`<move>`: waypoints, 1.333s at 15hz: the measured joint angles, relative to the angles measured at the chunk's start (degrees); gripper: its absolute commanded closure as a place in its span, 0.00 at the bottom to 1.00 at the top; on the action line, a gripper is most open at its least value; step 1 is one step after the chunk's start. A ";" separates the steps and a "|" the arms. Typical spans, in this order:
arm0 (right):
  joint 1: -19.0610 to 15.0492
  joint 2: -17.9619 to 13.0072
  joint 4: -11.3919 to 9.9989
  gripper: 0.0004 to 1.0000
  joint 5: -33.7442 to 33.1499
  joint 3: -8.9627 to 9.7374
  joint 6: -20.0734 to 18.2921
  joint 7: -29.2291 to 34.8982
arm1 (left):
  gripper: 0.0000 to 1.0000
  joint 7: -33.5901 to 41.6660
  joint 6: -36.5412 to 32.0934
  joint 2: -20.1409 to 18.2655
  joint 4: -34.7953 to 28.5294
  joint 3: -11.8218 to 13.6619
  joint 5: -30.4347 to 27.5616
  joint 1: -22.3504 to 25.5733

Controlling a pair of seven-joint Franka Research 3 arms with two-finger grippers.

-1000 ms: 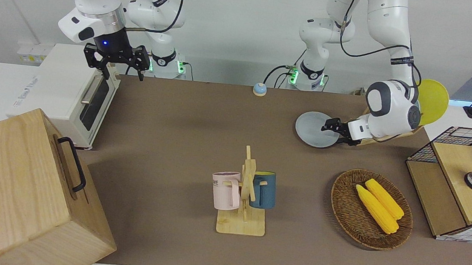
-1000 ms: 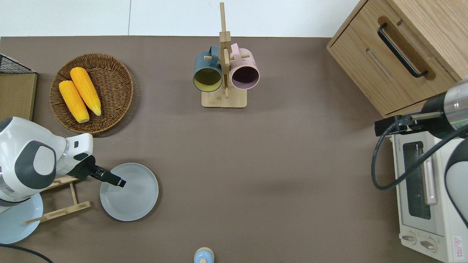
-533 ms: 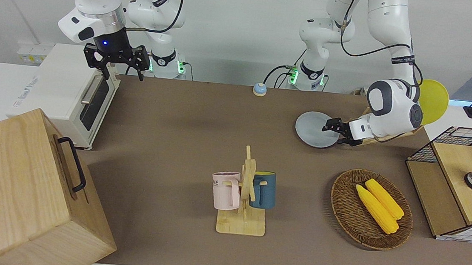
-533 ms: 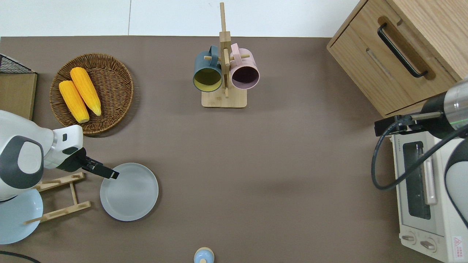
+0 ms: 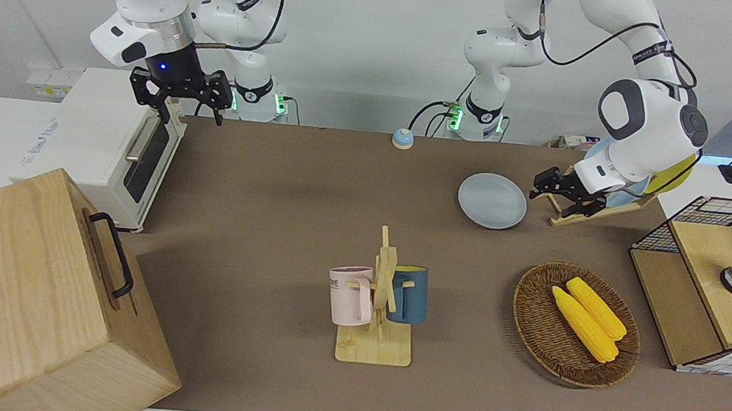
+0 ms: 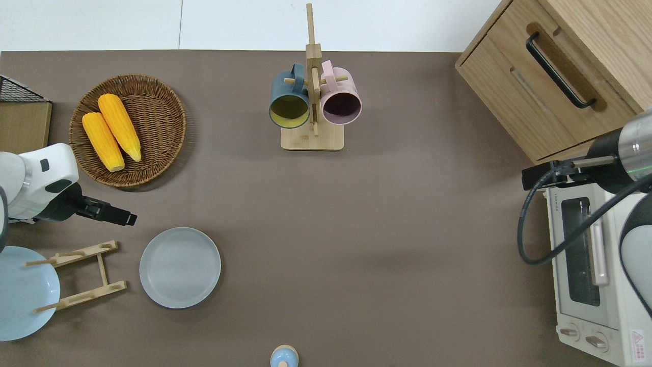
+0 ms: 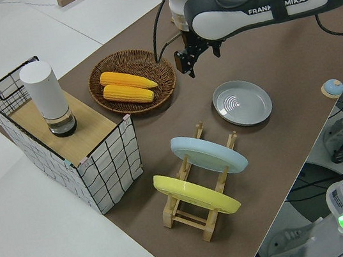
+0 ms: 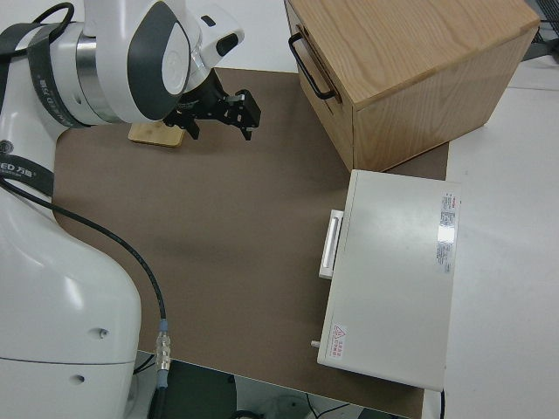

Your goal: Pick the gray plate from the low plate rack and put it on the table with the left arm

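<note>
Since the plate (image 6: 180, 267) lies flat on the tabletop (image 6: 356, 229), the left hand (image 6: 122, 218), at its ten o'clock, hangs open and empty.

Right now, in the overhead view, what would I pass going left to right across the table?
Light-blue plate → low plate rack → gray plate → small blue bell → white toaster oven.

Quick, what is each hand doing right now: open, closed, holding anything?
Left hand: open, empty; the gray plate lies flat on the table.
Right hand: open, empty, arm parked.
</note>
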 measured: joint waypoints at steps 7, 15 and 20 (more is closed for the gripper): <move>0.00 0.00 0.00 0.02 0.00 0.00 0.00 0.00 | 0.00 -11.35 -7.54 -0.20 11.87 -3.32 6.12 -0.53; 0.00 0.00 0.00 0.02 0.00 0.00 0.00 0.00 | 0.00 -24.28 -14.61 -1.75 18.68 -4.47 8.80 -1.85; 0.00 0.00 0.00 0.02 0.00 0.00 0.00 0.00 | 0.00 -24.82 -14.67 -2.05 18.36 -4.46 13.78 -7.28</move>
